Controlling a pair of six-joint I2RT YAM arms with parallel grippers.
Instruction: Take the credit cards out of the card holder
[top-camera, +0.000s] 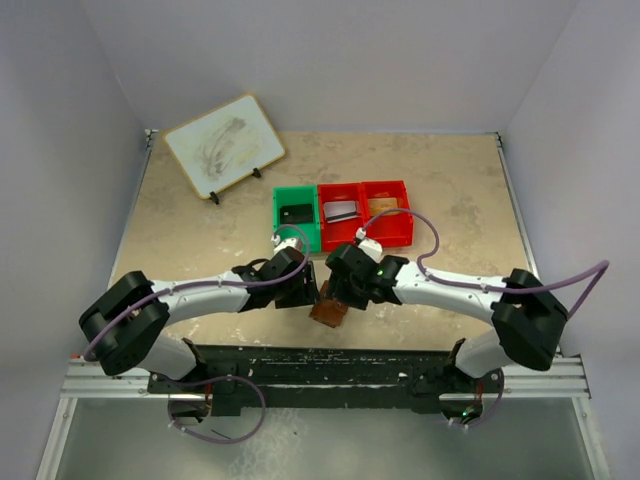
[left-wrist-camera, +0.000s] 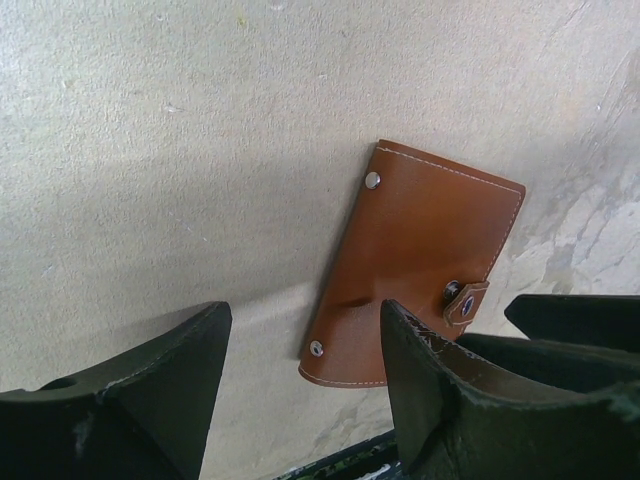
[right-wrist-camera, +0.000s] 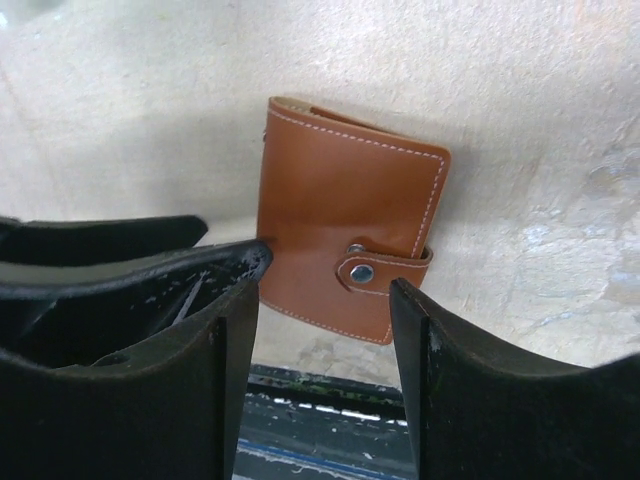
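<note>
The card holder (top-camera: 328, 313) lies on the table (top-camera: 180, 240) close to the middle of its near edge, right under the spot where the 2 arms meet. It is folded shut, brown leather side up, and its small side tab (right-wrist-camera: 375, 268) lies unsnapped over the free edge. 2 metal studs show along the opposite edge in the left wrist view.

The left gripper (top-camera: 300, 290) comes in from the left side, its jaws well apart and nothing between them but bare table and a corner of the card holder (left-wrist-camera: 420, 260). One of its fingers (left-wrist-camera: 450, 400) overlaps the near end of the leather in that view, and I cannot tell whether it touches.

The right gripper (top-camera: 340, 290) comes in from the right, jaws also spread wide and holding nothing. The card holder (right-wrist-camera: 345, 210) sits just beyond its fingertips.

Toward the far edge, around the middle, a green bin (top-camera: 278, 220) stands with 2 red bins (top-camera: 388, 240) touching it on the right. A pale board (top-camera: 224, 145) leans on a stand near the far left corner
</note>
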